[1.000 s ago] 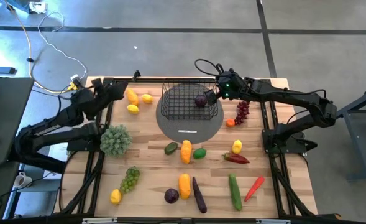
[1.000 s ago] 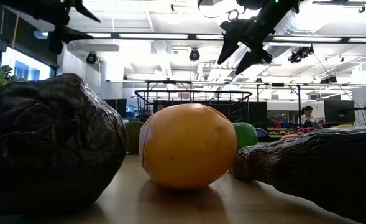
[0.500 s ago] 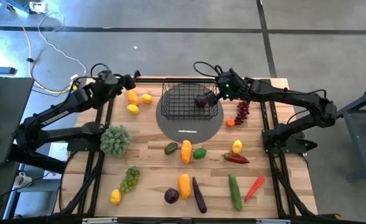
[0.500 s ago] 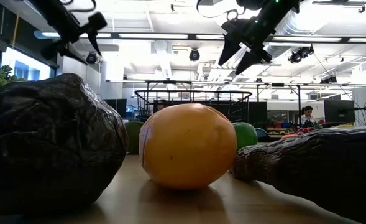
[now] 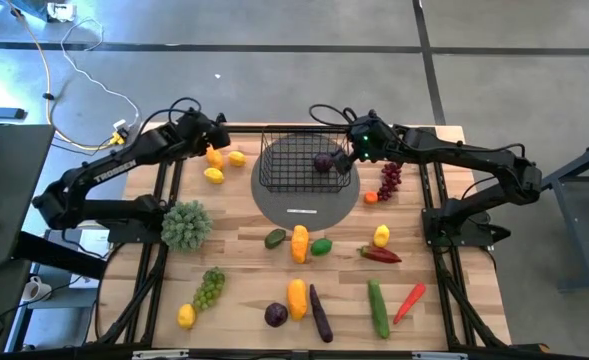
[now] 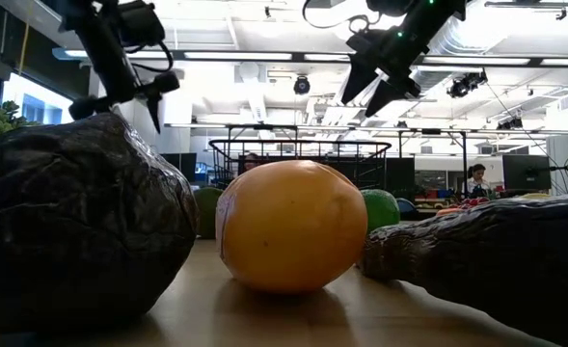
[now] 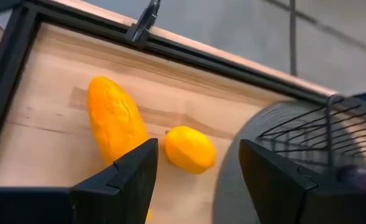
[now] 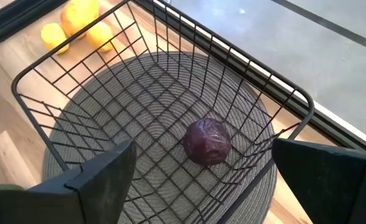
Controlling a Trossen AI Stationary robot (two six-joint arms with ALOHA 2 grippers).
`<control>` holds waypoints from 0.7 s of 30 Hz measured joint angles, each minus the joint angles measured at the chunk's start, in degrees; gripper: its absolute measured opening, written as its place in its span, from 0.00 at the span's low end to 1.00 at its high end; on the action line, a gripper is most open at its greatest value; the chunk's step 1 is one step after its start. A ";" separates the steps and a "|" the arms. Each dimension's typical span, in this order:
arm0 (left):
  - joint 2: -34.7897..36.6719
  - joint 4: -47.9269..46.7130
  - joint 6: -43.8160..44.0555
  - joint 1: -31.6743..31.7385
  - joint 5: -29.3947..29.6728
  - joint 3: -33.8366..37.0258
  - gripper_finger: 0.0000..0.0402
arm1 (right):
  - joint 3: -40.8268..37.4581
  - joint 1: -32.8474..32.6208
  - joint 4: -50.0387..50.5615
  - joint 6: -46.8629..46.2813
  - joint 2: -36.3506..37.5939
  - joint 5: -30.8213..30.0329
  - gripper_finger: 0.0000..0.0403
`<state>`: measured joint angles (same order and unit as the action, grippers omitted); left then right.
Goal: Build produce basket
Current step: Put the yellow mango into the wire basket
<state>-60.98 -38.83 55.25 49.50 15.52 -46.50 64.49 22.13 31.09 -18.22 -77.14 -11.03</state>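
Observation:
The black wire basket (image 5: 306, 160) stands on a round grey disc (image 5: 306, 203) at the table's far middle. A purple round piece (image 8: 207, 142) lies on the basket's floor. My right gripper (image 5: 348, 152) hangs open and empty above the basket's right rim; it also shows in the low view (image 6: 375, 85). My left gripper (image 5: 220, 137) is open and empty above the far left corner, over an orange piece (image 7: 114, 118) and a lemon (image 7: 190, 149) that lie on the table. It also shows in the low view (image 6: 153, 92).
More produce lies scattered over the table: a second lemon (image 5: 214, 175), a leafy green bunch (image 5: 186, 225), purple grapes (image 5: 389, 180), an avocado (image 5: 275, 238), a red pepper (image 5: 379, 255), a cucumber (image 5: 377, 307), an aubergine (image 5: 320, 313) and green grapes (image 5: 209, 288).
My left gripper has turned at the wrist and has come down over the orange piece and the lemon beside the basket.

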 joint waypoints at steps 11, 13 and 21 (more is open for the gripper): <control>-2.24 1.45 -1.59 0.00 3.14 0.00 0.53 | 0.00 0.00 0.82 2.21 0.00 0.11 0.89; -2.24 1.36 -1.52 0.00 3.16 0.00 0.53 | 0.00 0.00 1.19 2.06 0.00 0.11 0.89; -2.24 -4.43 2.51 0.00 7.36 0.00 0.53 | 0.00 0.00 1.31 1.80 0.00 0.09 0.89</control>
<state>-63.22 -43.26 57.77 49.50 22.88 -46.50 64.49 22.13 32.40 -16.43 -77.14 -10.94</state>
